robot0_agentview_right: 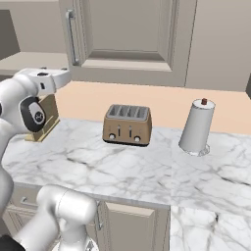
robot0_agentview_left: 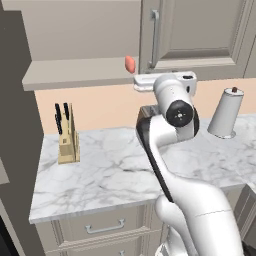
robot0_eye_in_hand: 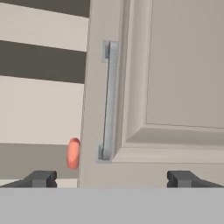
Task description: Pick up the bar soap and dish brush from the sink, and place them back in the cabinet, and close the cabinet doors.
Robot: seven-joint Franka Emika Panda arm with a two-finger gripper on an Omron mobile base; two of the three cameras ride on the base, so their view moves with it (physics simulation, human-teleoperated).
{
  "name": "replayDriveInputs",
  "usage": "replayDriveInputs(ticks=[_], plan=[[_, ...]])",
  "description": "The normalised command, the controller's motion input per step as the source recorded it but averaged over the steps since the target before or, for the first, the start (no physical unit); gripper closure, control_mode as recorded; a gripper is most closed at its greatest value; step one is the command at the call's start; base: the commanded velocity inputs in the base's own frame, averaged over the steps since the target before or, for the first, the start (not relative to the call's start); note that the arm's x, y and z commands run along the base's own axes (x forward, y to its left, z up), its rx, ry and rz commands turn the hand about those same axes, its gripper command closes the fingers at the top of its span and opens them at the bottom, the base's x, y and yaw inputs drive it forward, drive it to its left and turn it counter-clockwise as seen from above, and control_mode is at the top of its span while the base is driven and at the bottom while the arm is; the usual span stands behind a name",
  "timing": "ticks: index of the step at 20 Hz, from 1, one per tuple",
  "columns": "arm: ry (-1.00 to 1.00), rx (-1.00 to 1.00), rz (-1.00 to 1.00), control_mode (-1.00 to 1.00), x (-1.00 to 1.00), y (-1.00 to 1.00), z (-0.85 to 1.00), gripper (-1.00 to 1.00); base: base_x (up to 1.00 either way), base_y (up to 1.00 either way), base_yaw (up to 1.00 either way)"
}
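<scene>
The salmon-orange bar soap (robot0_agentview_left: 129, 64) stands on edge on the shelf of the open cabinet (robot0_agentview_left: 75, 70), close to the shelf's front right end. In the hand view the bar soap (robot0_eye_in_hand: 73, 153) peeks out from behind the left edge of the right cabinet door (robot0_eye_in_hand: 175, 78). That door's silver bar handle (robot0_eye_in_hand: 109, 100) is straight ahead of my gripper (robot0_eye_in_hand: 113, 179), whose fingertips (robot0_eye_in_hand: 41, 178) stand wide apart with nothing between them. My white hand (robot0_agentview_left: 150, 81) hovers just below and right of the soap, at the door's lower corner. The dish brush and the sink are out of view.
On the marble counter (robot0_agentview_left: 110, 170) stand a knife block (robot0_agentview_left: 67, 135), a toaster (robot0_agentview_right: 127, 125) and a paper towel roll (robot0_agentview_left: 226, 114). Drawers (robot0_agentview_left: 105, 227) run below. A tall dark side panel (robot0_agentview_left: 15, 100) borders the left.
</scene>
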Motion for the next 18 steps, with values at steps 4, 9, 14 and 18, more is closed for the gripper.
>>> replayDriveInputs(ticks=[4,9,14,18], plan=[[0.00,0.00,0.00,-1.00,-0.31,0.00,0.00,-1.00,0.00,0.00,0.00],[0.00,0.00,0.00,-1.00,-0.43,0.00,0.00,-1.00,0.00,0.00,0.00],[0.00,0.00,0.00,-1.00,-0.49,0.00,0.00,-1.00,0.00,0.00,0.00],[0.00,0.00,0.00,-1.00,-0.45,0.00,0.00,-1.00,0.00,0.00,0.00]])
